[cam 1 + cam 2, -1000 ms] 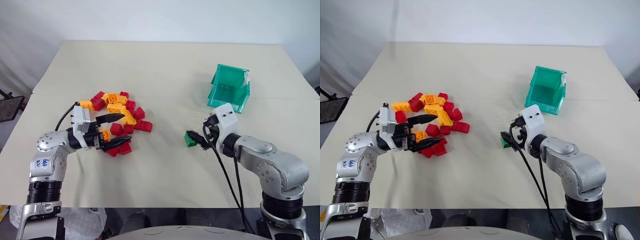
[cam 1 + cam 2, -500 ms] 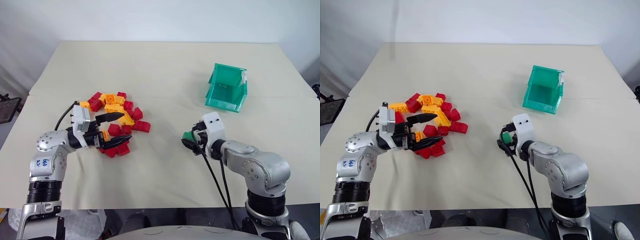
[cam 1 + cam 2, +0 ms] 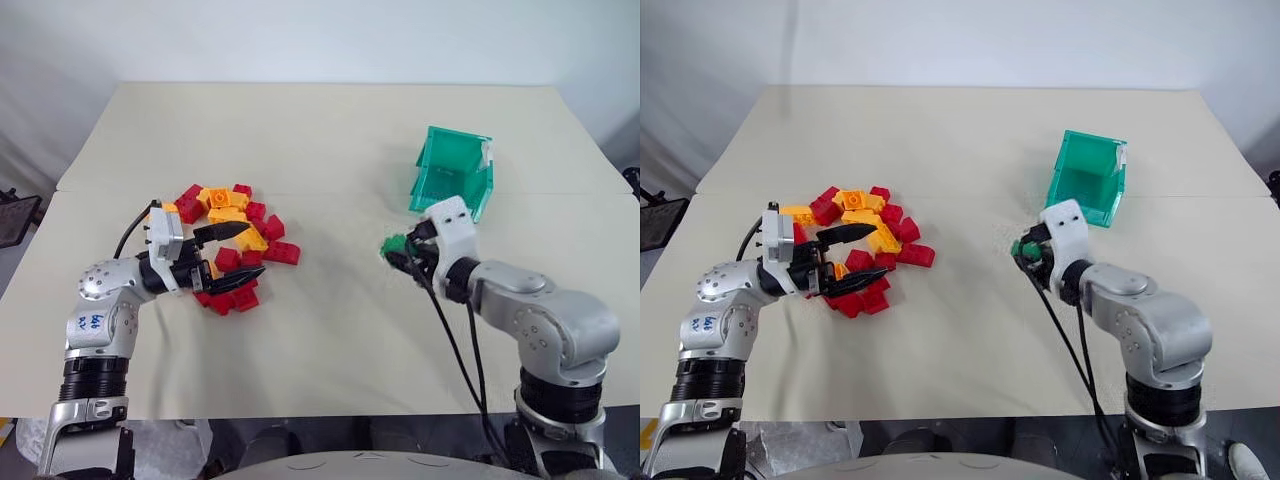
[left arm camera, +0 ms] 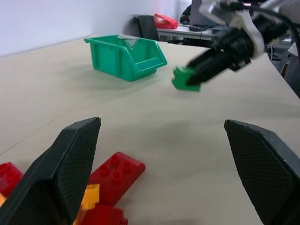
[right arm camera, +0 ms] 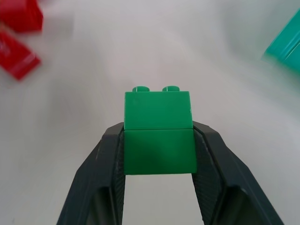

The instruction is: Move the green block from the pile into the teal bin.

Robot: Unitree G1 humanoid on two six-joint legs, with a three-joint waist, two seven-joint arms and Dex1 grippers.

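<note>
1. on the left i see my left gripper (image 3: 228,258) hanging over the near edge of the pile (image 3: 233,232) of red and yellow-orange bricks. its two black fingers stand wide apart and hold nothing.

2. in the middle of the table (image 3: 330,140) there is bare tabletop between the pile and my other arm. no brick lies there.

3. next comes my right gripper (image 3: 397,247). its fingers are squeezed onto the green block (image 3: 393,245), one on each side. in the right wrist view the block sits between the fingertips with its studs pointing away from the hand.

4. in the left wrist view the green block looks lifted off the table, with a gap under it, so i think the pick is done and the carry is what is left.

5. furthest right, and a bit further back on the table, is the teal bin (image 3: 455,166). it is near my right gripper but not touching it. the white tag (image 3: 488,152) is on its far right corner.

6. the thing that matters now: the bin lies behind and to the right of the hand that holds the block. my right arm is much nearer to it than my left, which is well apart on the other side.

7. so i think the right hand has to go back and right, get over the rim, and only then let go. if it lets go too soon, the block could land in front of the bin.
</note>
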